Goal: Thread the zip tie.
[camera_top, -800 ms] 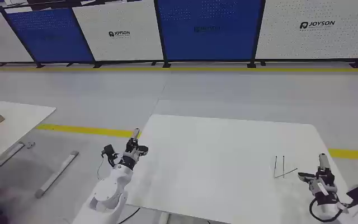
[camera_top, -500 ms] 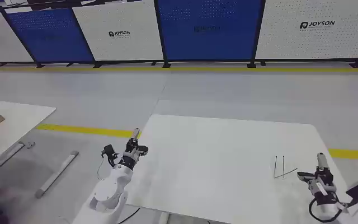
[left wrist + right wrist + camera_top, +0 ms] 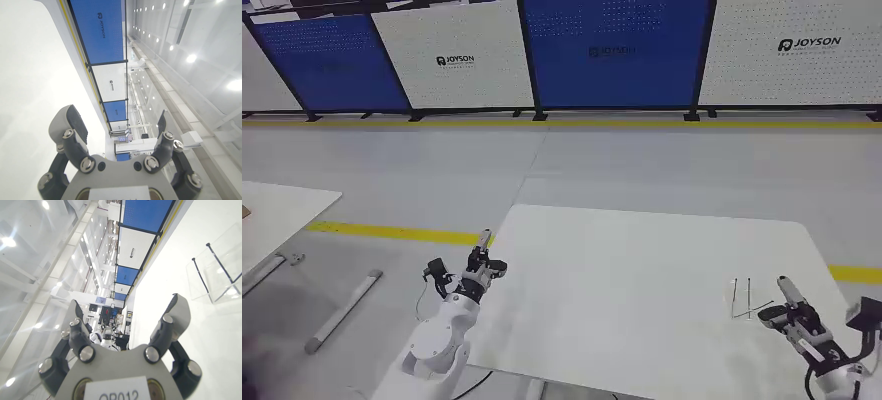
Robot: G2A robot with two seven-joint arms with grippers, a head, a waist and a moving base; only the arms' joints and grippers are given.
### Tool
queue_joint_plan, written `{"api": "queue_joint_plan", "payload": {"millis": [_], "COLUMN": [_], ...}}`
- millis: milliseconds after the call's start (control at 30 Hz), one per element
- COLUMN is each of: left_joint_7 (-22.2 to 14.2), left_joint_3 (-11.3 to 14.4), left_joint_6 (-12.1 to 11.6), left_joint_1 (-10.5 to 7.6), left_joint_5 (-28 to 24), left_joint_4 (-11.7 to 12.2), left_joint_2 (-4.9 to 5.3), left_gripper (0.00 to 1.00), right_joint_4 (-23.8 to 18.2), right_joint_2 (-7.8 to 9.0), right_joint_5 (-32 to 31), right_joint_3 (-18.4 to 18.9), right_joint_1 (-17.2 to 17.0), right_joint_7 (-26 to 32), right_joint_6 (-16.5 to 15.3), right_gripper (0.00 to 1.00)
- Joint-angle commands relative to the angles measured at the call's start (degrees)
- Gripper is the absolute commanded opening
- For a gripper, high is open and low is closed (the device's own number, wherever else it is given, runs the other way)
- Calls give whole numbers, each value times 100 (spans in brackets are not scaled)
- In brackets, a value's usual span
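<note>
The top view takes in most of the white table; the left gripper stands at the table's left edge, and the right gripper is over the right side, just beside the zip ties. From up there the ties are no more than two thin dark lines side by side and close together, with a third thin dark line lying aslant across their near ends; whether that line is another tie I cannot tell. The right wrist view adds what the top view does not: the zip ties are black, each a narrow strap with a small square head at its far end, and they lean tilted on a clear acrylic stand that sits on the table; the straps run roughly parallel and do not touch each other. In that same view the right gripper has its jaws spread wide with nothing between them; its dark ribbed pads face inward, and the stand lies off to one side of it, near but apart. The left wrist view shows the left gripper with its jaws likewise wide apart and empty, its textured pads plain to see, and a bare stretch of the table alongside; the top view puts this gripper well apart from the ties, across the table's width.
</note>
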Motion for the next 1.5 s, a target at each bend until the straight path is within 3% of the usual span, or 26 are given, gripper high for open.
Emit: {"api": "queue_joint_plan", "payload": {"millis": [0,333,533,600,800,867,1300,1467], "left_joint_7": [0,0,0,0,0,0,0,0], "left_joint_3": [0,0,0,0,0,0,0,0], "left_joint_6": [0,0,0,0,0,0,0,0], "left_joint_1": [0,0,0,0,0,0,0,0], "left_joint_5": [0,0,0,0,0,0,0,0], "left_joint_4": [0,0,0,0,0,0,0,0], "left_joint_2": [0,0,0,0,0,0,0,0], "left_gripper": [100,100,100,100,100,100,100,100], "right_joint_4": [-3,-1,185,339,864,1090,1090,1225], "right_joint_2": [-1,4,163,229,383,400,400,524], "right_joint_5": [3,-41,-184,-118,-723,-804,-804,-761], "right_joint_3": [-4,-12,282,356,256,213,213,408], "right_joint_1": [-2,1,406,696,1452,1672,1672,2051], "right_joint_7": [-13,50,1947,2719,3885,3896,3896,4974], "right_joint_6": [0,20,213,410,566,716,716,460], "right_gripper": [100,100,100,100,100,100,100,100]}}
